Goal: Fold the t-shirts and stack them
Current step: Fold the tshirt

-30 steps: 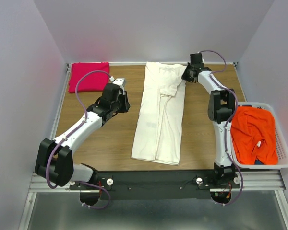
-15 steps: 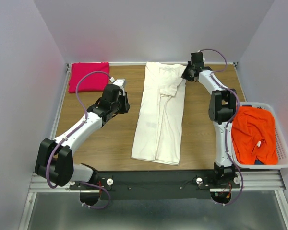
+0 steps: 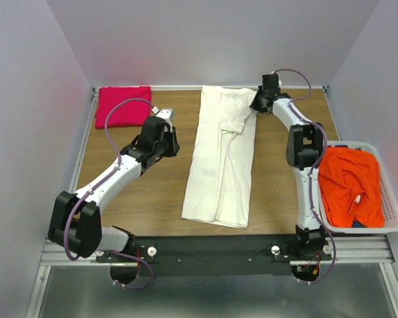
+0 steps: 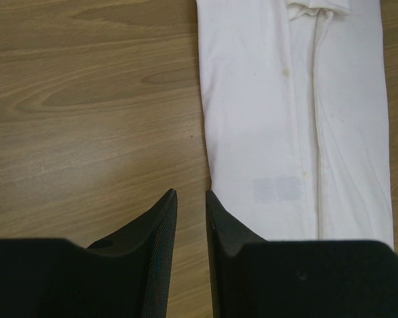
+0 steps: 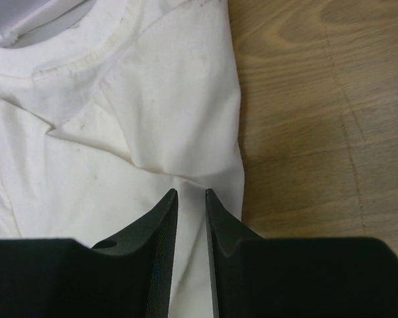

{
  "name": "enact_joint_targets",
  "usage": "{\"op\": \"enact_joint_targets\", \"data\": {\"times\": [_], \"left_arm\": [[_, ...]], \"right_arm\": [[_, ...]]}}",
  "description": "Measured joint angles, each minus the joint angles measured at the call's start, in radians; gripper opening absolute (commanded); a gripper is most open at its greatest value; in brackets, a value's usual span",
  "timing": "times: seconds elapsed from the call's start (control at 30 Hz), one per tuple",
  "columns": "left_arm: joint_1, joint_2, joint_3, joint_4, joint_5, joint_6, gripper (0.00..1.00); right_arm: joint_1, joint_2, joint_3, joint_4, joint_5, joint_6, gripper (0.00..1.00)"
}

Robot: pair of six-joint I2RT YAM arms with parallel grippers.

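Folded magenta-pink cotton t-shirt (image 3: 123, 106) sits at the far left corner of the wooden counter (image 3: 152, 192), done, low risk unless an arm sweeps it. Left gripper (image 4: 190, 197) has a narrow gap with nothing in it, over bare wood just beside the left edge of the cream-white t-shirt (image 3: 222, 159). If it closes there it likely misses the cloth or scrapes the counter. The cream shirt lies mid-counter as a long strip, sides folded in, collar at the far end. Right gripper (image 5: 190, 197) also shows a narrow gap, no cloth bunched between, over the shirt's right edge near the tucked sleeve. A pinch here could catch only the top layer, pull the sleeve back out and undo the fold. One-sided lift would probably skew the strip. Orange-red crumpled t-shirt (image 3: 348, 185) waits in the white plastic laundry basket (image 3: 393, 212) at right, touching the right arm's side, elbow could snag it
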Motion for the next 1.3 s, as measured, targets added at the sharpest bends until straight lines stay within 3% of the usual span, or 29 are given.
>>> {"op": "enact_joint_targets", "data": {"times": [0.9, 1.3], "left_arm": [[0.0, 0.0, -0.006, 0.0, 0.001, 0.0, 0.32], [0.0, 0.006, -0.007, 0.0, 0.002, 0.0, 0.32]], "right_arm": [[0.0, 0.026, 0.01, 0.001, 0.027, -0.015, 0.29], [0.0, 0.026, 0.01, 0.001, 0.01, -0.015, 0.08]]}}
